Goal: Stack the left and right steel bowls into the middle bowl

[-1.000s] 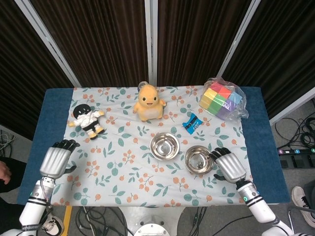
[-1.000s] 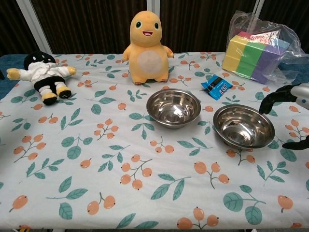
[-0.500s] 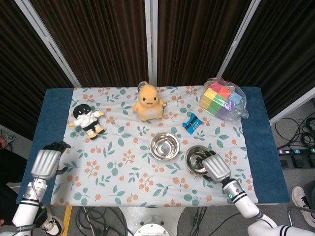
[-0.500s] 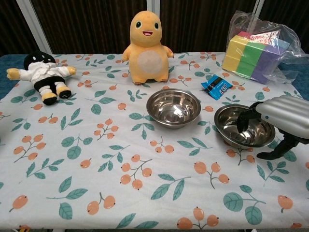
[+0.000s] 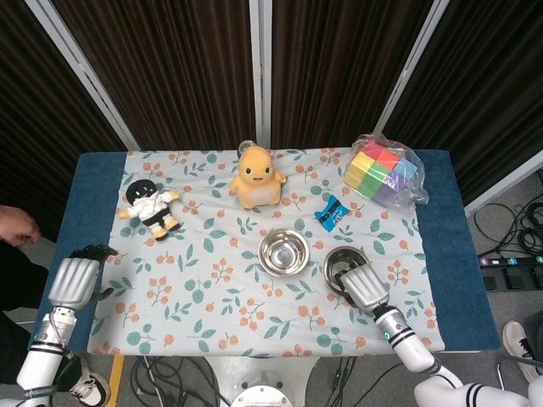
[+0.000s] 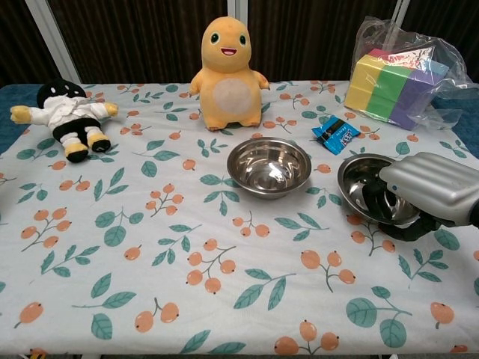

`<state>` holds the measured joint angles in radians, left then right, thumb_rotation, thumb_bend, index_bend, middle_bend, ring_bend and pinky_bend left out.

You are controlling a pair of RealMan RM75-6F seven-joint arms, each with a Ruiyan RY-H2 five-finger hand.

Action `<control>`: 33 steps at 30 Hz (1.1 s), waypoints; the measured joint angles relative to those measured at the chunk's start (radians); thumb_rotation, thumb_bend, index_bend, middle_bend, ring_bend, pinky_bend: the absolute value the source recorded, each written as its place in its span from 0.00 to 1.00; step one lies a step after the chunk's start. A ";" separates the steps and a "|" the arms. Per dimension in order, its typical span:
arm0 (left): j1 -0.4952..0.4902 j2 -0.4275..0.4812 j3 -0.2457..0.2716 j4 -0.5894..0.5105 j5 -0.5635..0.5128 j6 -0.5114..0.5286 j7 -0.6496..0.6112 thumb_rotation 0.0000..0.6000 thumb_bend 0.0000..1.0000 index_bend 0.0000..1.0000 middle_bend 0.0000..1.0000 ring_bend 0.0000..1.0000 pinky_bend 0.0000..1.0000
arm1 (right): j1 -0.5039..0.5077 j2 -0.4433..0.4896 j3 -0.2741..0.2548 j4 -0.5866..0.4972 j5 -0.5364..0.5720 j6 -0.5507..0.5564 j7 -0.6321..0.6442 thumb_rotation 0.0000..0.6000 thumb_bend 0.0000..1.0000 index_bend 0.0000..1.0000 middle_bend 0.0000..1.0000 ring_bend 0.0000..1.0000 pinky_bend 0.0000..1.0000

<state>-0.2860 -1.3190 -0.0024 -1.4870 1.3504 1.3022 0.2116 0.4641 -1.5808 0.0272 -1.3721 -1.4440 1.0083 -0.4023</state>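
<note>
Two steel bowls show on the floral cloth. The middle bowl (image 5: 283, 252) (image 6: 269, 166) stands alone in front of the orange plush. The right bowl (image 5: 342, 262) (image 6: 363, 183) lies just to its right, apart from it. My right hand (image 5: 365, 287) (image 6: 430, 191) grips this bowl's near right rim, with fingers (image 6: 374, 198) curled inside it and the thumb under the outside. My left hand (image 5: 75, 280) hovers over the table's blue left edge, holding nothing, with its fingers loosely bent; it is out of the chest view.
An orange plush (image 5: 256, 176) sits behind the bowls, and a black-and-white doll (image 5: 151, 209) lies at the back left. A blue packet (image 5: 331, 212) and a bag of coloured blocks (image 5: 386, 170) sit at the back right. A person's hand (image 5: 17, 227) shows beyond the table's left side.
My right hand moved left from beside the right bowl, reached over its rim and closed on it; the bowl shifted slightly. My left hand drew back to the left edge.
</note>
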 measured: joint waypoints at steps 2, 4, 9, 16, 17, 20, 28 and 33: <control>0.002 -0.001 -0.002 0.004 0.001 -0.002 -0.009 1.00 0.13 0.36 0.37 0.28 0.37 | 0.001 -0.003 -0.001 0.000 0.000 0.005 -0.006 1.00 0.45 0.72 0.59 0.49 0.59; 0.005 -0.001 -0.003 0.010 0.002 -0.004 -0.020 1.00 0.13 0.36 0.37 0.28 0.37 | 0.002 -0.005 -0.001 -0.001 -0.002 0.012 -0.008 1.00 0.46 0.73 0.60 0.50 0.60; 0.013 0.000 -0.005 0.016 0.010 -0.006 -0.037 1.00 0.13 0.36 0.37 0.28 0.37 | 0.002 -0.004 -0.001 -0.007 -0.010 0.034 -0.013 1.00 0.47 0.74 0.61 0.50 0.61; 0.017 0.005 -0.016 0.014 0.009 -0.007 -0.039 1.00 0.13 0.36 0.37 0.28 0.37 | 0.018 0.015 0.020 -0.066 -0.045 0.077 -0.038 1.00 0.47 0.74 0.61 0.50 0.61; 0.017 0.006 -0.017 0.013 0.010 -0.007 -0.039 1.00 0.13 0.36 0.37 0.27 0.37 | 0.024 0.018 0.026 -0.079 -0.051 0.081 -0.045 1.00 0.47 0.74 0.61 0.50 0.61; 0.021 0.010 -0.021 0.011 0.011 -0.003 -0.041 1.00 0.13 0.36 0.37 0.28 0.37 | 0.054 0.023 0.053 -0.126 -0.068 0.086 -0.085 1.00 0.47 0.74 0.61 0.50 0.61; 0.031 0.018 -0.026 0.018 0.002 -0.008 -0.051 1.00 0.13 0.36 0.37 0.28 0.37 | 0.173 -0.034 0.130 -0.167 -0.059 0.018 -0.181 1.00 0.47 0.74 0.61 0.50 0.61; 0.035 0.019 -0.029 0.026 -0.001 -0.011 -0.063 1.00 0.13 0.36 0.37 0.28 0.37 | 0.216 -0.092 0.153 -0.118 -0.007 -0.024 -0.222 1.00 0.47 0.74 0.61 0.50 0.61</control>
<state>-0.2515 -1.3002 -0.0314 -1.4610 1.3497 1.2915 0.1483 0.6799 -1.6724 0.1799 -1.4897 -1.4514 0.9842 -0.6244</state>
